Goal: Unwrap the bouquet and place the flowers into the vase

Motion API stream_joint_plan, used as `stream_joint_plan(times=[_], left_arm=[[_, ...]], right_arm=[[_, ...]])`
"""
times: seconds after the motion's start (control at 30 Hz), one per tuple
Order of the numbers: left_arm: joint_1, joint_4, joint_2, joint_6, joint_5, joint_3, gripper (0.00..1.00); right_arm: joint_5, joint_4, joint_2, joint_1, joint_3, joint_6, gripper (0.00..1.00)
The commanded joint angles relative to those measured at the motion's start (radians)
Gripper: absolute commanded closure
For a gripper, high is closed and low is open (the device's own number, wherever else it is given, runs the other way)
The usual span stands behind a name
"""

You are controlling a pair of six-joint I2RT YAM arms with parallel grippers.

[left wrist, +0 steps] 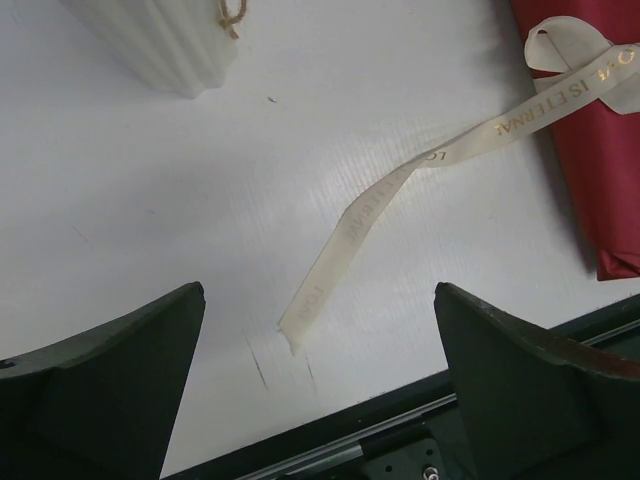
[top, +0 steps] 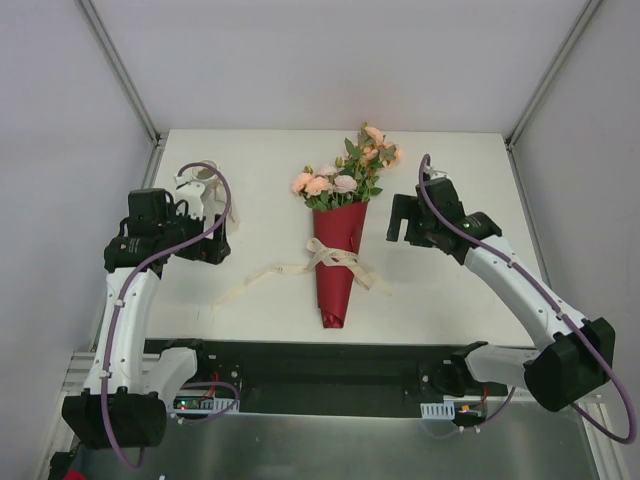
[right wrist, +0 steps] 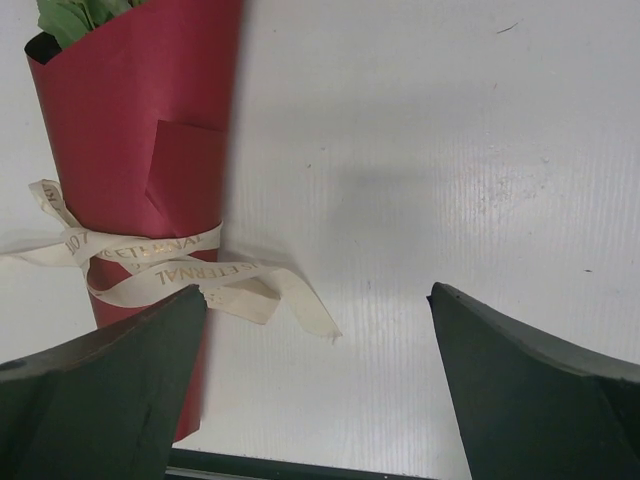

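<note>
One bouquet (top: 337, 262) on white table (top: 262, 180), grey walls (top: 60, 120)

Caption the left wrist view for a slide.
Open left gripper over the table, ribbon tail trailing from the red-wrapped bouquet, vase beyond.

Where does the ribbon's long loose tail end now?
In the top view, the ribbon tail runs left from the bouquet across the table, ending near the left pincer.
</note>
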Motion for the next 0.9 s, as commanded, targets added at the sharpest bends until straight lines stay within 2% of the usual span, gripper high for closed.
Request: stream_joint_plan(times=[0.0,0.13,0.2,0.47,0.57,0.7,0.87], left_arm=[[-0.008,0.01,0.02,0.035,0.049,-0.006,0.01],[-0.009,0.01,0.06,0.115,0.227,-0.017,0.01],[-0.026,0.018,0.117,0.13,0.241,-0.005,0.01],[-0.217,0.107,0.361,0.211,0.091,0.042,0.01],[-0.238,0.154,0.457,0.239,0.048,0.048,0.01],[-0.29,0.203,0.571,0.262,0.013,0.055,0.01],[-0.363,0.252,0.665,0.29,-0.05,0.071,0.01]], right_arm=[[-0.008,0.044,-0.046,-0.01,-0.051,0.049,0.02],[-0.066,0.119,-0.06,-0.01,-0.143,0.069,0.04],[-0.109,0.189,-0.089,-0.01,-0.226,0.066,0.05],[-0.267,0.331,-0.096,-0.003,-0.413,0.069,0.14],[-0.29,0.384,-0.083,-0.003,-0.445,0.068,0.18],[-0.313,0.413,-0.029,-0.001,-0.43,0.04,0.22],[-0.333,0.432,0.006,-0.003,-0.421,0.026,0.22]])
